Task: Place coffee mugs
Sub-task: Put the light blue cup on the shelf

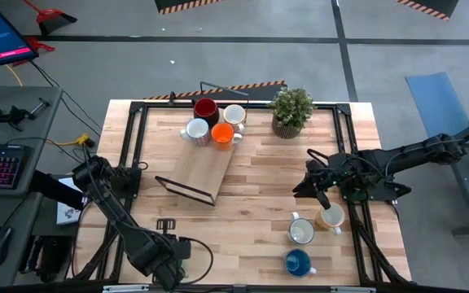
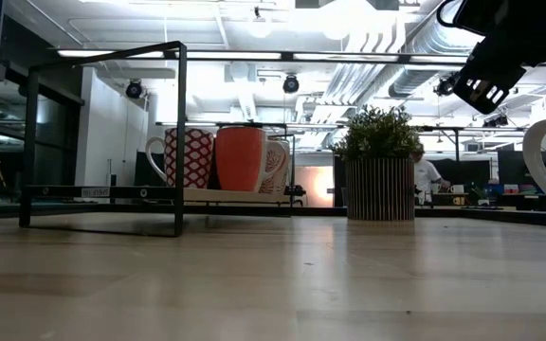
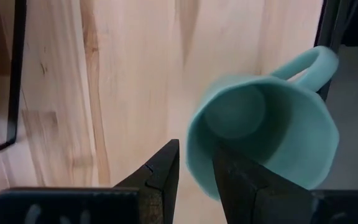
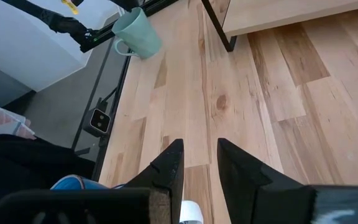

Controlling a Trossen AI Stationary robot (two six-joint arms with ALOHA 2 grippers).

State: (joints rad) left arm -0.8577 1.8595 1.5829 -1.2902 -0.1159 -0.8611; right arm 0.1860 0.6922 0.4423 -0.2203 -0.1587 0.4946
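1. Left pincer point(image 3: 194, 171) at the near-left corner of the desk point(image 1: 259, 195); fingers part open astride the rim wall of a teal-green mug point(image 3: 263, 127), one finger inside, one outside. The mug is upright with its opening toward the wrist camera, handle away from the pincer.
2. Right wrist view shows the same teal mug point(image 4: 135, 32) at the desk edge under the left arm; whether it touches the wood, can't tell.
3. Right pincer point(image 1: 314, 189) hangs above the right half of the desk, off the wood, fingers slightly spread, pinching nothing; bare planks show between them in the right wrist view.
4. Wooden board point(image 1: 206, 163) inside a black wire rack point(image 1: 187, 189), back-centre-left of the desk. At its far end, four mugs clustered and touching or nearly so: dark red mug point(image 1: 206, 108), white mug point(image 1: 234, 115), patterned white mug point(image 1: 196, 131), orange mug point(image 1: 223, 134).
5. Low view: orange mug point(image 2: 240, 159) stands upright beside the patterned white mug point(image 2: 188, 158).
6. Near-right of the desk: tan mug point(image 1: 330, 217) just below the right pincer, cream mug point(image 1: 301, 232) beside it, blue mug point(image 1: 298, 263) nearest the front edge. All upright and apart from one another.
7. Potted plant point(image 1: 291, 111) at back, right of the mug cluster.
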